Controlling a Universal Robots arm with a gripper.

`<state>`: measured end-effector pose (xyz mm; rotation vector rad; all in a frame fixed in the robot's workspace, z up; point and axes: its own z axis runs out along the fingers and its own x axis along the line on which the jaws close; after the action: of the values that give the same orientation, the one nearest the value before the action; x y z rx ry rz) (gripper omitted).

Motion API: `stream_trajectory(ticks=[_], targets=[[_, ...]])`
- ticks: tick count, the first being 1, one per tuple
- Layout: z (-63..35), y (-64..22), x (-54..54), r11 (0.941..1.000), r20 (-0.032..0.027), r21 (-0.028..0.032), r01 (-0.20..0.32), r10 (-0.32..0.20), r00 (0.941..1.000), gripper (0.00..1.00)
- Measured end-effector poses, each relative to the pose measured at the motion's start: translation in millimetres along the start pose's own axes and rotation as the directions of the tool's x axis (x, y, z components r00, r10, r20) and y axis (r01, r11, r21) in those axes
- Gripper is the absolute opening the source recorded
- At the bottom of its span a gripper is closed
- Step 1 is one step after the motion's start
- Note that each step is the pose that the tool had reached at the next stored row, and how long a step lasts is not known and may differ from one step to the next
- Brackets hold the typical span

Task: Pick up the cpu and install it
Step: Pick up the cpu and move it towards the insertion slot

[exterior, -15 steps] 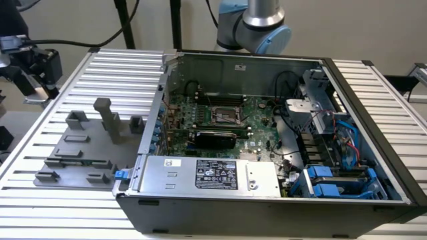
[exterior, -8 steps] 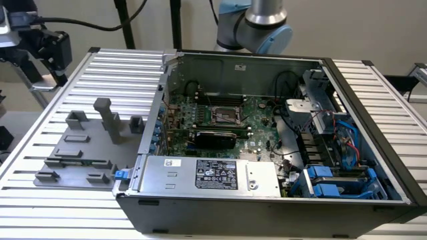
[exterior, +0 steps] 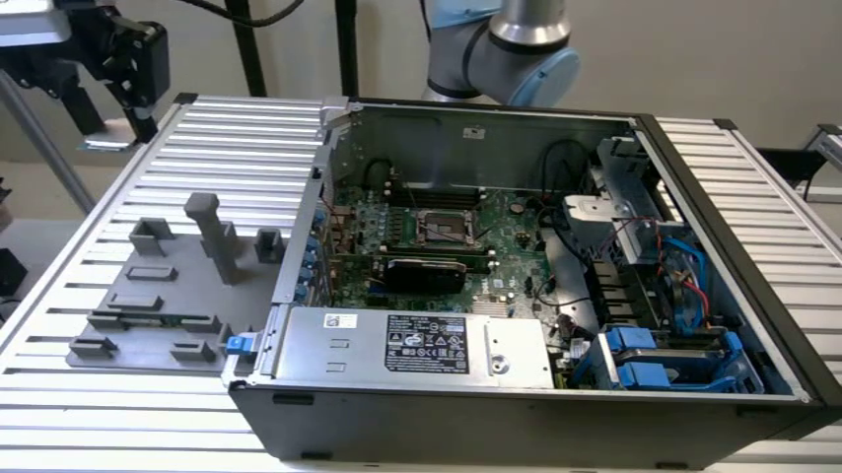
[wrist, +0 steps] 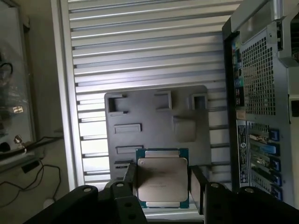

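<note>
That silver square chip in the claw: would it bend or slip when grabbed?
Probably stiff: the cpu looks like a flat plate with a metal top. Possibly slippery: its top is smooth, and the gripper pinches only two opposite edges. Being flat, it shouldn't roll.

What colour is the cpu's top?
Silvery, with a green rim around it. The wrist view shows the cpu best.

The cpu [wrist: 161, 179] sits in the pincer [wrist: 163, 181], fixture [exterior: 158, 296] beside computer case [exterior: 526, 419].
</note>
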<state>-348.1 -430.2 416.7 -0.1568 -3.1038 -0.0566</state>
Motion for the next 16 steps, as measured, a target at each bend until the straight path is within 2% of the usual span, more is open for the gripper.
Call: stream_trajectory(ticks=[3, 8, 16], targets=[[-8.1, 1.6, -13.6, 1.0, -0.0035, 0.0, 0.0, 0.0, 1.0, 0.55], [-15.1, 4.2, -35.7, 1.0, -0.0074, 0.0003, 0.0, 0.0, 1.0, 0.55], [-19.3, 8.2, -71.9, 1.0, -0.0095, 0.0006, 0.0, 0.0, 1.0, 0.55]])
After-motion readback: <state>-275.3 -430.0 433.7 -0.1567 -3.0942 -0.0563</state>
